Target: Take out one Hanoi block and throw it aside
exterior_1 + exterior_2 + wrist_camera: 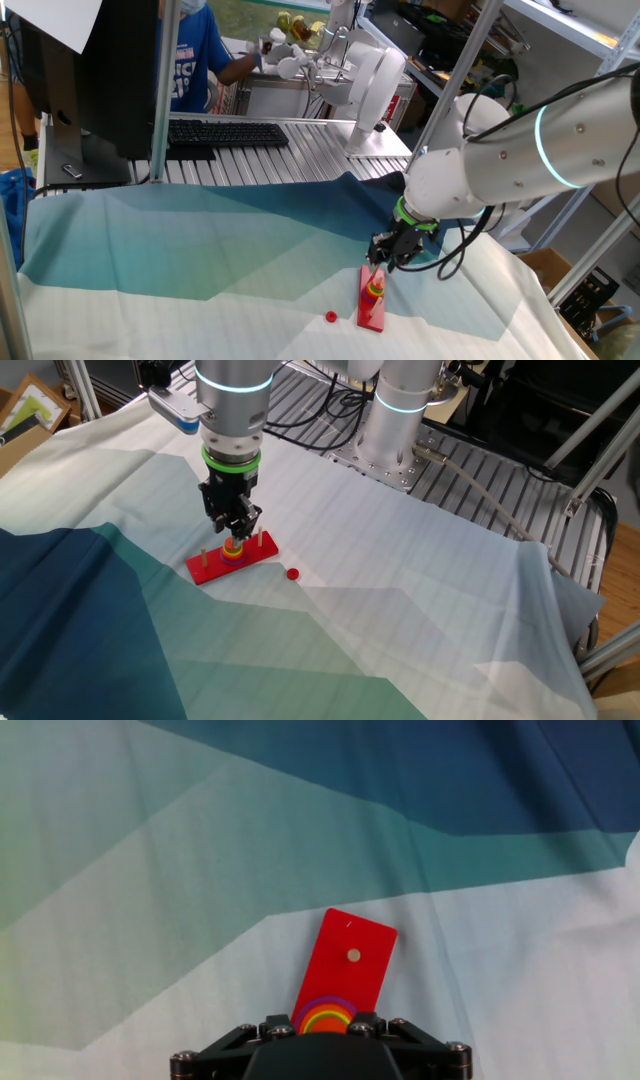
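Observation:
The Hanoi tower is a red base plate (371, 308) with pegs and a stack of coloured rings (375, 289) on the middle peg. It also shows in the other fixed view (232, 550) and at the bottom of the hand view (325, 1016). My gripper (381, 264) hangs straight over the stack (234, 536), its jaws a little apart on either side of the stack's top. I see nothing held in them. A small red block (331, 317) lies loose on the cloth beside the base (292, 573).
A blue, teal and white cloth (200, 250) covers the table. A keyboard (225, 132) and a monitor (90, 70) stand at the back. Another robot base (395, 430) stands behind the cloth, and a person (195, 50) stands beyond the table.

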Controlling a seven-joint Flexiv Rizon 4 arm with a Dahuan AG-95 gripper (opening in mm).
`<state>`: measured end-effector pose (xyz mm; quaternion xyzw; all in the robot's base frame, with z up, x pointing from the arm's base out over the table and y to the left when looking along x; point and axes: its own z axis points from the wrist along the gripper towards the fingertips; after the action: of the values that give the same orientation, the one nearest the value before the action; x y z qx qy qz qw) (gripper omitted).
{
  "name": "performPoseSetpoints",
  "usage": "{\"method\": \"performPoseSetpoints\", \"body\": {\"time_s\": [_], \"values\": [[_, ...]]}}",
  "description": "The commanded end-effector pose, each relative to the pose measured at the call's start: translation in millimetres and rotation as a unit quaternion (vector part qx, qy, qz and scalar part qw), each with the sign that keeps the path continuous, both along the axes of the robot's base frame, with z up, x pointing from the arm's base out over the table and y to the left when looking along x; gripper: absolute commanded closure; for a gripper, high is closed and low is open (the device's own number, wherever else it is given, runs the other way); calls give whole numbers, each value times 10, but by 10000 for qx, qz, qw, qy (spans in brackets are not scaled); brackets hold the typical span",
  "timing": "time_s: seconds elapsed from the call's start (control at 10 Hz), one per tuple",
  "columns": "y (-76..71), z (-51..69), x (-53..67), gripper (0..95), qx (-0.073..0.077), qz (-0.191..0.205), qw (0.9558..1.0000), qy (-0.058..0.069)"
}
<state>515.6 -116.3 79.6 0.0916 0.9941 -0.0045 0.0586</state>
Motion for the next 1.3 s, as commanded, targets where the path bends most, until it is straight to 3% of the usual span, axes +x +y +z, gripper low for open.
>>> {"method": "performPoseSetpoints", "body": {"time_s": [0.1, 1.3], "values": [[7, -14, -6, 570, 9, -2, 10000, -4], [-9, -178, -32, 570, 95, -13, 9999, 33]]}}
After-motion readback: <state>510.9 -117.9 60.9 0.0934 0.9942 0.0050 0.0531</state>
